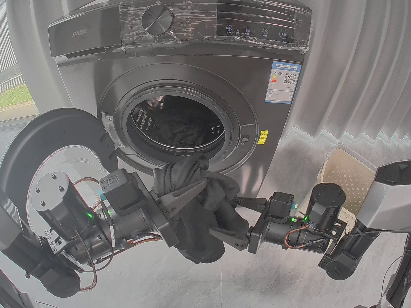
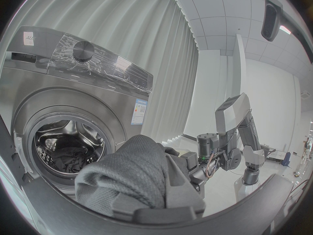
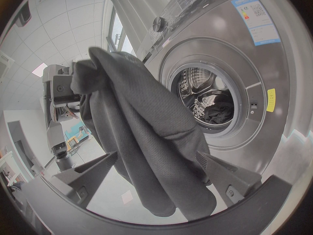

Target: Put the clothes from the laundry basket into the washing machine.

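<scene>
Though the right gripper [image 1: 231, 219] stands spread wide, its wedge-shaped fingers on either side of the cloth, the left gripper [image 1: 188, 195] is clenched on a dark, coarse-knit garment [image 1: 201, 210] that hangs bunched just below the grey washing machine's [image 1: 257, 73] round opening. More dark clothes [image 1: 180, 129] lie in the perforated steel drum [image 1: 143, 120]. A cream lattice basket [image 1: 351, 172] sits on the floor to the right.
</scene>
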Controlling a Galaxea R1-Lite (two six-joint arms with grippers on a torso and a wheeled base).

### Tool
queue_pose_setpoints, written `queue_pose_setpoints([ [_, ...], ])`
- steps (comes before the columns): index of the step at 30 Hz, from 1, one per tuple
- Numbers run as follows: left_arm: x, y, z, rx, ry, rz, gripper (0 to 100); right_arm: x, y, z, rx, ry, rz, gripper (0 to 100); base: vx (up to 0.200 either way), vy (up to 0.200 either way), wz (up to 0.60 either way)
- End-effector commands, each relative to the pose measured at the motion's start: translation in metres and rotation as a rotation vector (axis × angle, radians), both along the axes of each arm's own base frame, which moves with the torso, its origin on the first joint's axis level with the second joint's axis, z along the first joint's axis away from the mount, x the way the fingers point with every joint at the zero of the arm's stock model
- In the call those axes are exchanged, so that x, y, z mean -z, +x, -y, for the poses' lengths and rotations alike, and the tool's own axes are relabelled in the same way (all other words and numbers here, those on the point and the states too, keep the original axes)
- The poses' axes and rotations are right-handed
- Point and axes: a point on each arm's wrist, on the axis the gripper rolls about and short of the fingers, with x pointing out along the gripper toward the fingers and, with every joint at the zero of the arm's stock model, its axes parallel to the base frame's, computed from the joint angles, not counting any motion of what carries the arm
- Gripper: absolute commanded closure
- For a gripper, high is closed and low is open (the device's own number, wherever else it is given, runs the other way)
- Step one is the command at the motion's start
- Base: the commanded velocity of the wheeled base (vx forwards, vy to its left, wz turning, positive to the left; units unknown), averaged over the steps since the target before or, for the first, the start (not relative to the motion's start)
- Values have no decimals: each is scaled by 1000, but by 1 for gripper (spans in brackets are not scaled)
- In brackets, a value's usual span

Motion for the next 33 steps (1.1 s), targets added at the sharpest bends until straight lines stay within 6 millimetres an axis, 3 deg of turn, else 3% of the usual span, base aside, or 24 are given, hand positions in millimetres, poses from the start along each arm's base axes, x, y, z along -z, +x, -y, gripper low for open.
queue_pose_setpoints([
  [1,-1,-2,2,11,-2,2,100,14,2,-11,-21,-20,-26,0,0,0,0],
  [9,-2,-5,4,26,-6,7,100,24,13,-31,-8,-7,-17,0,0,0,0],
  [27,-7,-2,6,18,-26,18,100,31,3,-54,-35,4,-31,0,0,0,0],
  [28,-6,-2,6,18,-24,15,100,31,2,-54,-38,5,-32,100,0,0,0],
  [33,-5,-2,6,17,-22,10,100,27,0,-56,-44,16,-31,100,0,0,0],
])
